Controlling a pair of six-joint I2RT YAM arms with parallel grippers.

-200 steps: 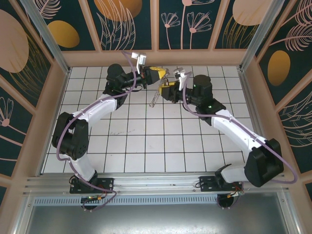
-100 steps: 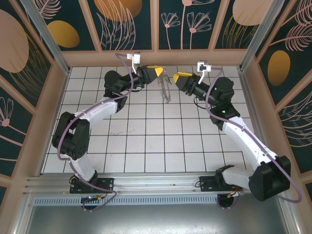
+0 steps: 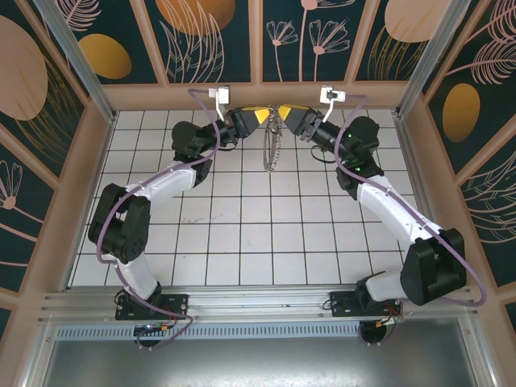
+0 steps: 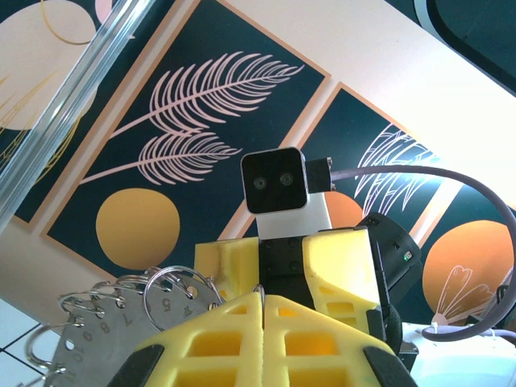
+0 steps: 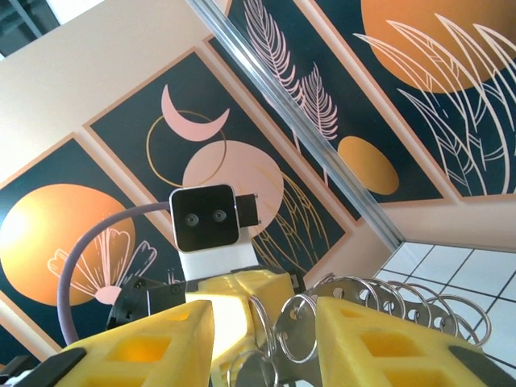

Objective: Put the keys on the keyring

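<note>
The keyring (image 3: 272, 149) hangs as a thin chain of metal rings over the back of the tiled floor. My left gripper (image 3: 264, 119) holds its top end. In the left wrist view the yellow fingers (image 4: 218, 339) are pressed together with one thin ring (image 4: 260, 289) pinched between them, and further rings with a numbered metal tag (image 4: 121, 318) dangle to the left. My right gripper (image 3: 285, 118) faces the left one, tip to tip. Its jaws stand apart (image 5: 266, 326) around several rings (image 5: 300, 339) without clamping them. The keys are out of view.
The decorated back wall (image 3: 258, 48) stands just behind both grippers. Aluminium posts (image 3: 76, 60) rise at the rear corners. White tiled floor (image 3: 258, 234) lies below, with tall side walls left and right.
My right gripper drew away to the right, then came back up to meet the left gripper at the top of the chain. The left gripper lifted slightly toward the back wall.
</note>
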